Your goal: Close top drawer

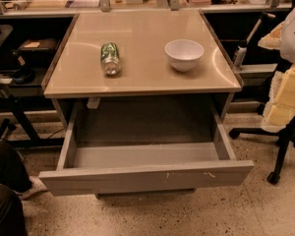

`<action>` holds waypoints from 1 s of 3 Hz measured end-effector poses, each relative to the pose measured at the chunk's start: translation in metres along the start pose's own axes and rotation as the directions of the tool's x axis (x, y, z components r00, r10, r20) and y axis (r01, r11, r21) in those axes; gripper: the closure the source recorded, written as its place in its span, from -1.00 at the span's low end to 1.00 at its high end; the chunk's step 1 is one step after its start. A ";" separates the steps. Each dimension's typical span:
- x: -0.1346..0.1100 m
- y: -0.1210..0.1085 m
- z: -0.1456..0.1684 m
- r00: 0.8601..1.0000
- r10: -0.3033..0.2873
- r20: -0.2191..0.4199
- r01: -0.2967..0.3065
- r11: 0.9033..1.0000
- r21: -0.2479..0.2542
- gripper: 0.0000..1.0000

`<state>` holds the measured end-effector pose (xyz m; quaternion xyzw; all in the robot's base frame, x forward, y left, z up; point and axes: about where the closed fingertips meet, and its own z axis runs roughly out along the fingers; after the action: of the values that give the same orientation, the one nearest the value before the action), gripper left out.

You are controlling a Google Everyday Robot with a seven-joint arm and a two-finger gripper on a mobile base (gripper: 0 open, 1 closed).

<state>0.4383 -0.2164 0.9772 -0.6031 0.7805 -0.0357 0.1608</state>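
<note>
Pincer in view; top drawer (146, 177) apparently fully open.

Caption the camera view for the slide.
Top drawer open beneath countertop holding a tipped green can and white bowl; gripper in view.

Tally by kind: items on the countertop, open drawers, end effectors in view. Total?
green can: 1, lying on its side
white bowl: 1, upright
top drawer: 1, pulled open
end effector: 1, in view
Total: 4
</note>
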 end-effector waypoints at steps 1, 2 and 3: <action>0.000 0.000 0.000 1.000 0.000 0.000 0.000 1.000 0.000 -1.00; 0.000 0.000 0.000 1.000 0.000 0.000 0.000 1.000 0.000 -0.63; 0.000 0.000 0.000 1.000 0.000 0.000 0.000 1.000 0.000 -0.16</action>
<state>0.4383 -0.2164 0.9773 -0.6031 0.7804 -0.0358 0.1608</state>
